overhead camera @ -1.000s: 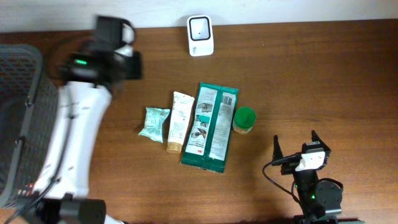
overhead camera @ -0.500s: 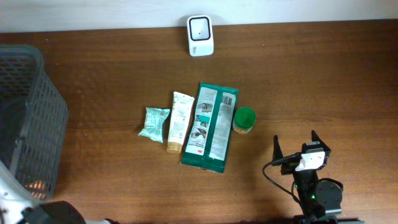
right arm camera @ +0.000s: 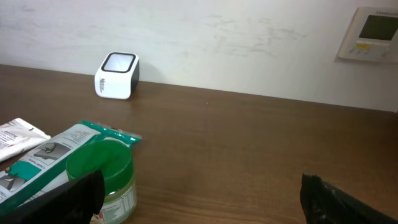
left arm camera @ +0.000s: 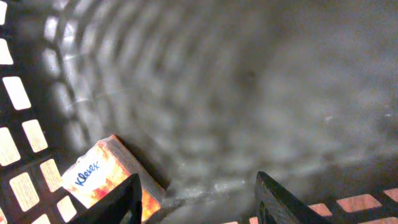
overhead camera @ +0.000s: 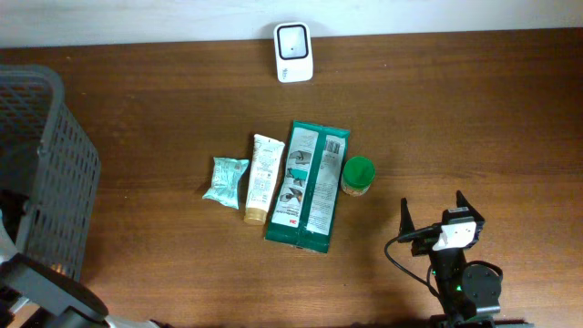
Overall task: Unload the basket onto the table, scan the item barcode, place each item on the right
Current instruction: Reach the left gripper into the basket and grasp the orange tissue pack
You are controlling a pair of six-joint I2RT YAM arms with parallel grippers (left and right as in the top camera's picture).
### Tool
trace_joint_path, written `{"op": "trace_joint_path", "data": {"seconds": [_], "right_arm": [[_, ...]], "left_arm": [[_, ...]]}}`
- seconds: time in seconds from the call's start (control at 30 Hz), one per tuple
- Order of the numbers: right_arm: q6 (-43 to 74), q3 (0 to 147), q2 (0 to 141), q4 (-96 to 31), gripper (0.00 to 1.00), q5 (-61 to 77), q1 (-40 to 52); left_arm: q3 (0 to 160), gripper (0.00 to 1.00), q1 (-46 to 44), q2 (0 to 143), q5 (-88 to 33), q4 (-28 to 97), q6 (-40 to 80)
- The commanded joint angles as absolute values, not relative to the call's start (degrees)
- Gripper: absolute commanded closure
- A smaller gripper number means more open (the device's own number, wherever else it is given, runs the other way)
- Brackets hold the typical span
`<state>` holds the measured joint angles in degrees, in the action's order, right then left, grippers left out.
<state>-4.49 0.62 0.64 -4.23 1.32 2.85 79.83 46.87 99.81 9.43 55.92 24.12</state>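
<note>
In the left wrist view my left gripper (left arm camera: pixel 198 194) hangs inside the grey basket (left arm camera: pixel 205 93), open, with nothing between its fingers. An orange Kleenex pack (left arm camera: pixel 102 177) lies on the basket floor just by the left finger. The white barcode scanner (overhead camera: pixel 293 52) stands at the table's back edge. In the middle of the table lie a green flat pack (overhead camera: pixel 308 186), a white tube (overhead camera: pixel 263 177), a small teal packet (overhead camera: pixel 225 180) and a green-lidded jar (overhead camera: pixel 357 175). My right gripper (overhead camera: pixel 433 214) rests open near the front right, facing the jar (right arm camera: pixel 102 177) and touching nothing.
The grey mesh basket (overhead camera: pixel 41 164) stands at the table's left edge, and part of the left arm (overhead camera: pixel 41 292) shows at the front left corner. From the right wrist the scanner (right arm camera: pixel 116 76) shows far off against the white wall. Bare wood lies right of the jar.
The left arm has swung away from the table's back left and down into the basket. The right arm and the table items have not moved.
</note>
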Motion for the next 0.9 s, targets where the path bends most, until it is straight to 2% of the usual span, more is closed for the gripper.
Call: {"op": "trace_joint_path", "data": {"seconds": [0.0, 0.33, 0.47, 0.63, 0.87], "right_arm": [[-4.01, 0.32, 0.36, -4.51, 0.02, 0.82, 3.36], [-4.03, 0.32, 0.36, -4.51, 0.02, 0.82, 3.38], [-4.01, 0.32, 0.36, -4.51, 0.02, 0.82, 3.38], [-4.01, 0.32, 0.36, -4.51, 0.02, 0.82, 3.36], [-4.01, 0.32, 0.36, -4.51, 0.02, 0.82, 3.38]], "left_arm": [[78.70, 0.43, 49.87, 101.23, 9.52, 56.03, 24.84], [78.65, 0.47, 52.36, 109.58, 13.69, 58.98, 24.82], [78.65, 0.45, 52.36, 109.82, 20.71, 60.53, 24.80], [78.65, 0.44, 52.36, 109.82, 20.82, 60.71, 24.80], [71.94, 0.46, 52.36, 109.82, 20.78, 54.48, 24.82]]}}
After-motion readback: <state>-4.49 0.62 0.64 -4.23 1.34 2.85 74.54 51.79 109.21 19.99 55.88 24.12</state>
